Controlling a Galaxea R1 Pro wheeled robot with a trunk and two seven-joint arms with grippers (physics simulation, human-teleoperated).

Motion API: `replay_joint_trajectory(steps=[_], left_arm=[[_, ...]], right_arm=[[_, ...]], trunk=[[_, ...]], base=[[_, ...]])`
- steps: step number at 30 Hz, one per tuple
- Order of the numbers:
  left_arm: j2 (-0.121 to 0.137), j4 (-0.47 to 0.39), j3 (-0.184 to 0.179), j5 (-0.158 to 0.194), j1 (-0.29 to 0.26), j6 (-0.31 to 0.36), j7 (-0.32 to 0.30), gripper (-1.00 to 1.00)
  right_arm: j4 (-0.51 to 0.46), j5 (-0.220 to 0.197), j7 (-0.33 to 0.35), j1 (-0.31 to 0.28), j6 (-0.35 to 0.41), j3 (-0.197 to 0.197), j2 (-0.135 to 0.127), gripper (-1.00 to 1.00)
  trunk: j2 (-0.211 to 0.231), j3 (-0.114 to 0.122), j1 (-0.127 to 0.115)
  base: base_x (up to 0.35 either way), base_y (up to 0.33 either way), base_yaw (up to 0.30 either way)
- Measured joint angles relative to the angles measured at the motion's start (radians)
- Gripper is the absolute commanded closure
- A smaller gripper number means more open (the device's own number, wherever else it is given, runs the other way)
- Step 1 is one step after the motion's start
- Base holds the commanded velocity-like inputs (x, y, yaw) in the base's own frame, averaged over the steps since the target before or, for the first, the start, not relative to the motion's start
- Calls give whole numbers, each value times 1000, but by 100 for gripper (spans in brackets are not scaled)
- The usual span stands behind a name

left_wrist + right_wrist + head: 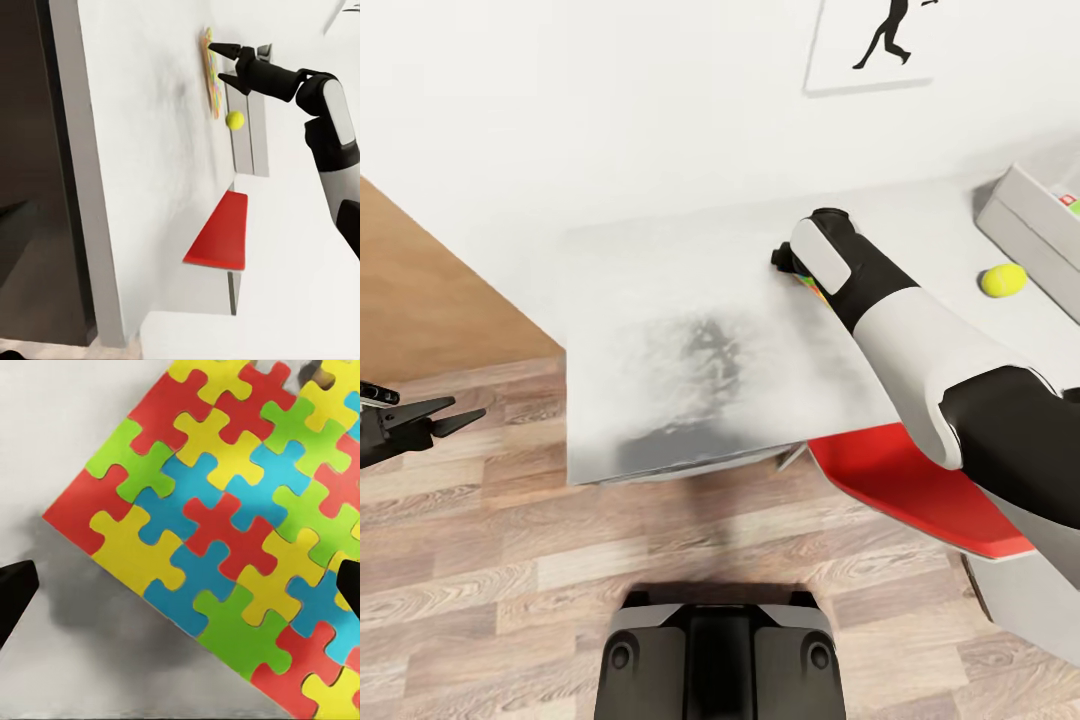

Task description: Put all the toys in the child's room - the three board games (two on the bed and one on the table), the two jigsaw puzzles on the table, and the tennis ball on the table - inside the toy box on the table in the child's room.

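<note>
Long pale grey-white table (690, 330) carries the shallow light grey toy box (1028, 225) at its far right, the flat multicolour jigsaw puzzle (225, 532) lies mid-table under the right gripper (225, 62) — jaws wide, fingertips straddling its corner — small yellow-green tennis ball (1003, 280) beside the box, left gripper (445, 413) spread open over the floor.

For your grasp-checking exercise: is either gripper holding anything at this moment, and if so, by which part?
Nothing is held. The right gripper is open just above the flat multicolour jigsaw puzzle on the pale grey-white table. The left gripper is open and empty over the floor.
</note>
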Motion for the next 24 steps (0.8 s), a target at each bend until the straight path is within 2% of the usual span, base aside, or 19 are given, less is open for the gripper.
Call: replay_joint_trajectory(steps=[12,15,18,24], left_arm=[[0,1,0,0,0,0,0,-100],[0,0,0,0,0,0,0,-100],[0,1,0,0,-1,0,0,-100],[0,1,0,0,-1,0,0,-100]], right_arm=[[-10,-31,3,0,-12,-4,1,-100],[-3,-20,0,-1,-5,-3,0,-100],[-4,-32,2,-4,-10,-8,1,-100],[29,-31,3,-21,-15,-18,1,-100]], trunk=[[0,0,0],[0,0,0],[0,0,0],[0,0,0]], base=[[-78,-50,0],[-3,-18,0],[-1,-134,0],[0,-152,0]])
